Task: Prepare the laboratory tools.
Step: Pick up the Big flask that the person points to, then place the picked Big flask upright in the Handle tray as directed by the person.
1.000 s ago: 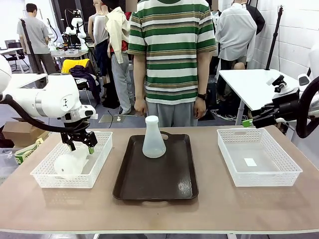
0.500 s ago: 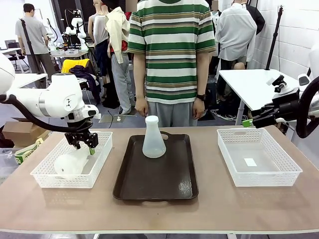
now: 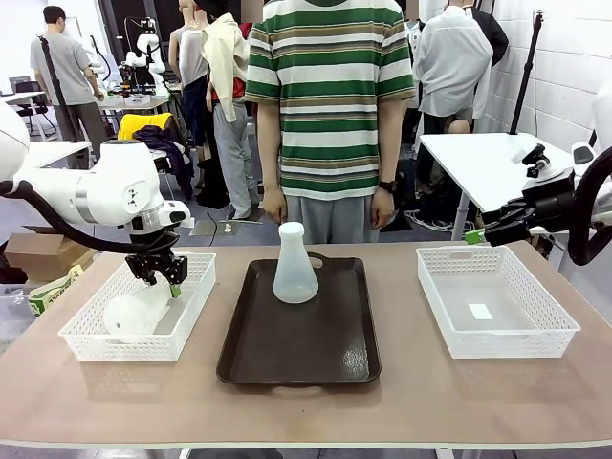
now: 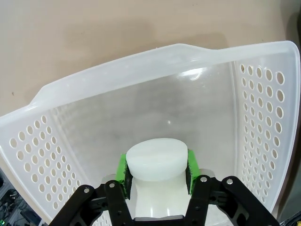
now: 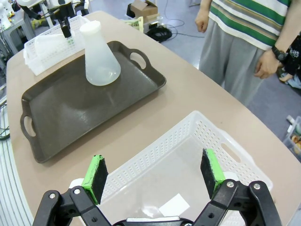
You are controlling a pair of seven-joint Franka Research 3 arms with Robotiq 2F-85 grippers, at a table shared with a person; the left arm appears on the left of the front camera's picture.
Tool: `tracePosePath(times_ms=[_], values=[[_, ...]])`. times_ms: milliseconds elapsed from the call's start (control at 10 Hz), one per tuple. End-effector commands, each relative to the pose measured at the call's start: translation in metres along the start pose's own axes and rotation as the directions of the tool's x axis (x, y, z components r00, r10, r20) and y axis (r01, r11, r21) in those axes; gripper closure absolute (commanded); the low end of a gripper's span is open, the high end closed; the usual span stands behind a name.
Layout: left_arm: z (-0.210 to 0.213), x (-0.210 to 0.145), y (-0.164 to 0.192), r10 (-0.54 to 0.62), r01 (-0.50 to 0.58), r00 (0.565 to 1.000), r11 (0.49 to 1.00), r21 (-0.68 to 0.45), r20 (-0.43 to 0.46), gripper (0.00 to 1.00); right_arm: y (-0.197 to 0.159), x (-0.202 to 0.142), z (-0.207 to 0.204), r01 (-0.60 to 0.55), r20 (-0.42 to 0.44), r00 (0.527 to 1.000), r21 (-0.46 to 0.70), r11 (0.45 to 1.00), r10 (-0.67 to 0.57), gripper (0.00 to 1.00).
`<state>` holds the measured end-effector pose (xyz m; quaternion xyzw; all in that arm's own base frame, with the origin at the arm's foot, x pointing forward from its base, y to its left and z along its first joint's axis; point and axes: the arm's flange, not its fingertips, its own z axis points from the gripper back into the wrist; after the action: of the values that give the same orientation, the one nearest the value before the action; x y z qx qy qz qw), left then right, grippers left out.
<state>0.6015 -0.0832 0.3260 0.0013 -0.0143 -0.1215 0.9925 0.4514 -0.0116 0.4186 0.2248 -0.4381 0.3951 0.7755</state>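
One frosted-white conical flask (image 3: 295, 268) stands upright at the far end of the dark tray (image 3: 296, 354); the right wrist view shows this flask (image 5: 99, 54) too. A second flask (image 3: 132, 314) lies on its side in the left white basket (image 3: 86, 346). My left gripper (image 3: 164, 277) reaches down into that basket. In the left wrist view my left gripper (image 4: 156, 170) is shut on the flask's neck just under its white top (image 4: 156, 159), a green pad (image 4: 123, 170) on each side. My right gripper (image 5: 154, 174) is open and holds nothing above the right basket (image 5: 188, 129).
A person in a striped shirt (image 3: 330, 86) stands at the table's far side, hands (image 3: 384, 206) hanging down. The right basket (image 3: 497, 304) holds only a small white label. Bare tabletop (image 3: 306, 411) runs along the near edge.
My left gripper has closed its jaws onto the neck of the lying flask and shifted slightly right. The right arm and the upright flask have not moved.
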Motion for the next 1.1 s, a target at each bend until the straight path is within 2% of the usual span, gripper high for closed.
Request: tracePosePath(times_ms=[0,100,1000], values=[[0.0041,0.0036,0.0017,0.026,-0.026,1.000,0.999,0.029,0.005,1.00,0.0000,-0.0006,0.0002,0.001,-0.014,1.000,0.000,1.000,-0.001,0.00],[0.0059,-0.0002,0.0004,0.021,-0.021,1.000,1.000,0.001,-0.007,1.00,0.0000,-0.0006,0.0002,0.001,-0.014,1.000,0.000,1.000,-0.001,0.00],[0.0001,0.0000,0.0004,0.005,-0.005,1.000,1.000,0.000,0.000,1.00,0.0000,-0.0006,0.0002,0.001,-0.014,1.000,0.000,1.000,-0.001,0.00]])
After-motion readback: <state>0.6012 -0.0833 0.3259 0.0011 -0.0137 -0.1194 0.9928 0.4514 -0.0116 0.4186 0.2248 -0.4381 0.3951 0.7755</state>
